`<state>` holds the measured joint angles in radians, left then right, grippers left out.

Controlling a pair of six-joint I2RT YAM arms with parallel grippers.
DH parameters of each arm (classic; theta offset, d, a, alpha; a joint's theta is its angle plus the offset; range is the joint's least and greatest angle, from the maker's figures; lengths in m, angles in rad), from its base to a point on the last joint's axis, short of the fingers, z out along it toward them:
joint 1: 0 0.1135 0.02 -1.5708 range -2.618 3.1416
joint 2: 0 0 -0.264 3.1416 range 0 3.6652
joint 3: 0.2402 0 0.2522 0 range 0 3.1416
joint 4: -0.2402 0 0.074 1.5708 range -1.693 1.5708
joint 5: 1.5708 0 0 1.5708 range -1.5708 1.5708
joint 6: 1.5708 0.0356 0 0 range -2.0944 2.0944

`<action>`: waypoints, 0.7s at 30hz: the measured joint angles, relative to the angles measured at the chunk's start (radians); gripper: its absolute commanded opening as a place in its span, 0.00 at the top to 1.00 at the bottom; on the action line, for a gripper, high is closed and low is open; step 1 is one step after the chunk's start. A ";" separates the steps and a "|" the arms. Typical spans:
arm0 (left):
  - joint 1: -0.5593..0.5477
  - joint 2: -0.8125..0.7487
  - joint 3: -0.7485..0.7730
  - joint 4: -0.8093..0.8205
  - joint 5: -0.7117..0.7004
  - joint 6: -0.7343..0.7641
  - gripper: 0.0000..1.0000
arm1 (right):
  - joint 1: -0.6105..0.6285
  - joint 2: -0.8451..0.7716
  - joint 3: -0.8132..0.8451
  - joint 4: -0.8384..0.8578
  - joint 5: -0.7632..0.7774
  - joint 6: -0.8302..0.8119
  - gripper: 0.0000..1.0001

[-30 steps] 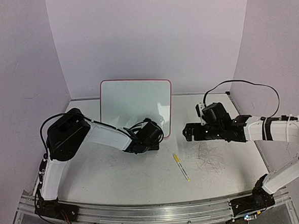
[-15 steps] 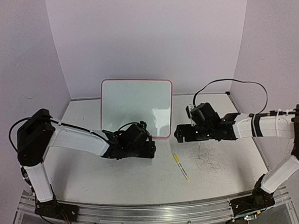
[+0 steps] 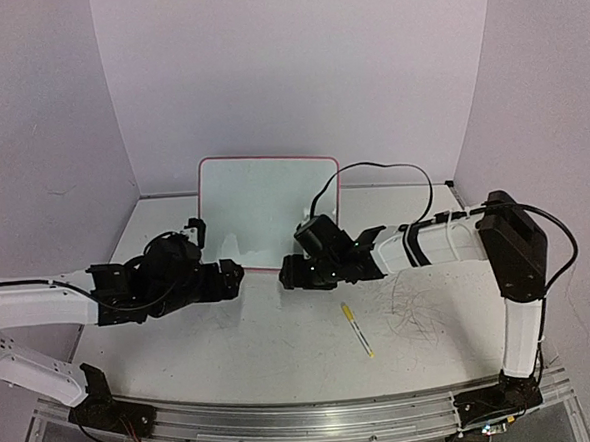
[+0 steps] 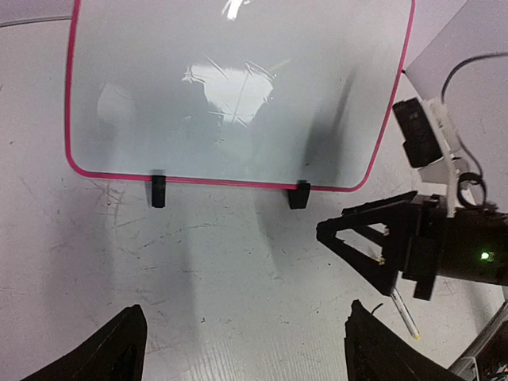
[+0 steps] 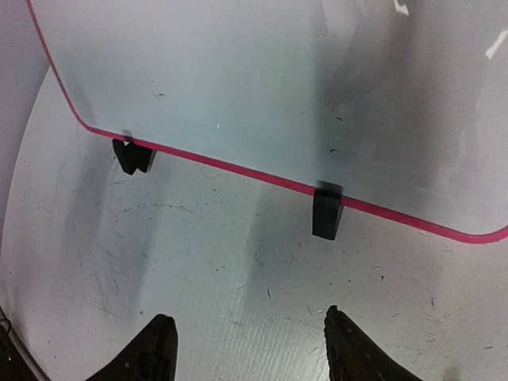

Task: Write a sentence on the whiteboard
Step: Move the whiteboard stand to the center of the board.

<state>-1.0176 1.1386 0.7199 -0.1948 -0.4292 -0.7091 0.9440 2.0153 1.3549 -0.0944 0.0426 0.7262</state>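
Tipping looks the main risk: the whiteboard [image 3: 269, 211] stands on two small feet [image 4: 159, 190] around the middle of the bench [image 3: 283, 352]. The left fingers [image 4: 119, 353] and right fingers [image 5: 155, 353], both spread and empty, sit close before it, where one nudge could topple it.

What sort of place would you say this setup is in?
Probably a robotics lab test cell: a scuffed white tabletop enclosed by plain pale backdrop walls, an aluminium rail along its near edge, and a small pink-rimmed whiteboard.

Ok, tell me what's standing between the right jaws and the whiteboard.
Nothing visible does. In the right wrist view, only bare table lies between the open right jaws and the lower rim of the whiteboard with its clip feet.
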 measured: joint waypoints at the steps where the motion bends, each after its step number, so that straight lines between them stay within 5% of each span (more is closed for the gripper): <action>1: 0.000 -0.030 -0.013 -0.003 -0.004 -0.004 0.12 | -0.001 0.015 0.008 -0.003 0.006 0.008 0.36; 14: 0.000 -0.127 -0.076 -0.026 -0.011 -0.022 0.12 | -0.007 0.186 0.184 -0.074 0.125 0.025 0.39; 21: 0.000 -0.198 -0.095 -0.026 -0.009 -0.022 0.11 | -0.007 0.248 0.267 -0.138 0.198 0.020 0.49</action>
<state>-1.0180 0.9409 0.6251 -0.2207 -0.4377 -0.7313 0.9374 2.2637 1.6223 -0.2328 0.2407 0.7459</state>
